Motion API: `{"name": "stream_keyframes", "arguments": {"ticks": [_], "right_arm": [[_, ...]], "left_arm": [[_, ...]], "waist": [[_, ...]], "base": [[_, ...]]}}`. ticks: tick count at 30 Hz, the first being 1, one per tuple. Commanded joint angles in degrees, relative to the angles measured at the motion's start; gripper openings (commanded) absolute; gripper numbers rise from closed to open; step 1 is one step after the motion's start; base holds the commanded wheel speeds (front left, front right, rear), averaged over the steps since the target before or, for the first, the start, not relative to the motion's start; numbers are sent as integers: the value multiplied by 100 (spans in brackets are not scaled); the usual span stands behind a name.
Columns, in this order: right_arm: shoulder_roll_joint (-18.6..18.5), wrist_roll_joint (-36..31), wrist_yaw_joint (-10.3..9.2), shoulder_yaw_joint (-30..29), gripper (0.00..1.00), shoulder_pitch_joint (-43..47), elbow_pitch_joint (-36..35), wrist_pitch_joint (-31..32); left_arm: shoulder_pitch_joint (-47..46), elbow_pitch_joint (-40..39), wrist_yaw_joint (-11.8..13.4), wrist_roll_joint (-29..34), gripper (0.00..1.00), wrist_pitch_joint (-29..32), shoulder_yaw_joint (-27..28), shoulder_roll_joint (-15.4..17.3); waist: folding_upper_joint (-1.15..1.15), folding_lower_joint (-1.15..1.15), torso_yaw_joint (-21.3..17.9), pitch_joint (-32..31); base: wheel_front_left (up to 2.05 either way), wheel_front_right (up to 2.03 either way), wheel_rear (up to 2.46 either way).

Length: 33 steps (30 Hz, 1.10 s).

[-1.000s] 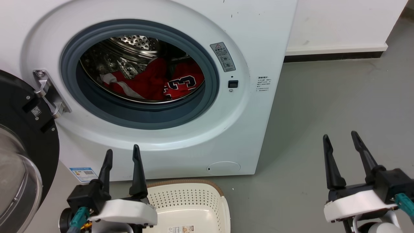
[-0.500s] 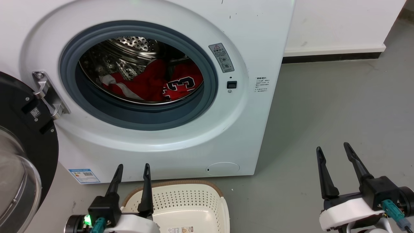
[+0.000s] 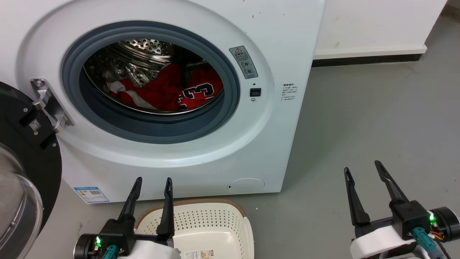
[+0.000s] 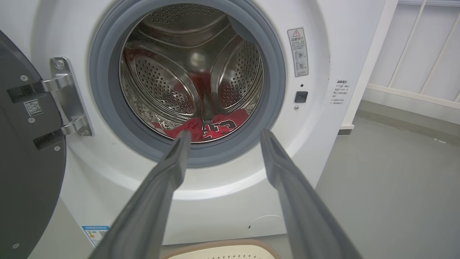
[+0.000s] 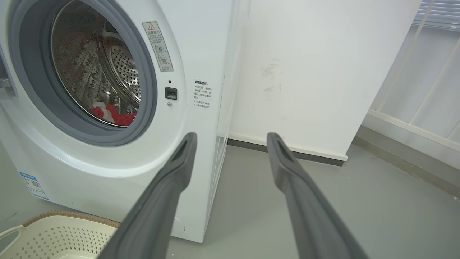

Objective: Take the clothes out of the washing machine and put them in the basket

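Before the washing machine (image 3: 287, 36), left hand (image 3: 153, 180) agape; empty

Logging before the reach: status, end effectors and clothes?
Both open, empty: left end effector by basket, right end effector over floor. Clothes inside washing machine. Door open, nothing blocking.
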Motion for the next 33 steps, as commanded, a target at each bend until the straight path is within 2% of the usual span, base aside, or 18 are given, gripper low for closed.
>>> {"name": "stream_keyframes", "arguments": {"ticks": [1,8,13,33], "right_arm": [[7,-59,-4,28,100,37,27,-49],[10,-44,-4,19,100,35,130,-124],[9,-98,-4,0,100,28,169,-161],[9,135,-4,-84,100,-50,282,-158]], "left_arm": [[76,-42,-132,80,100,-52,77,-48],[148,2,-529,417,100,-133,291,-238],[173,-13,-650,720,100,-176,360,-285],[174,12,-697,827,100,-163,449,-360]], "waist": [[0,0,-4,6],[0,0,-25,3],[0,0,-39,12],[0,0,-24,-8]], "base": [[0,0,0],[0,0,0],[0,0,0],[0,0,0]]}}
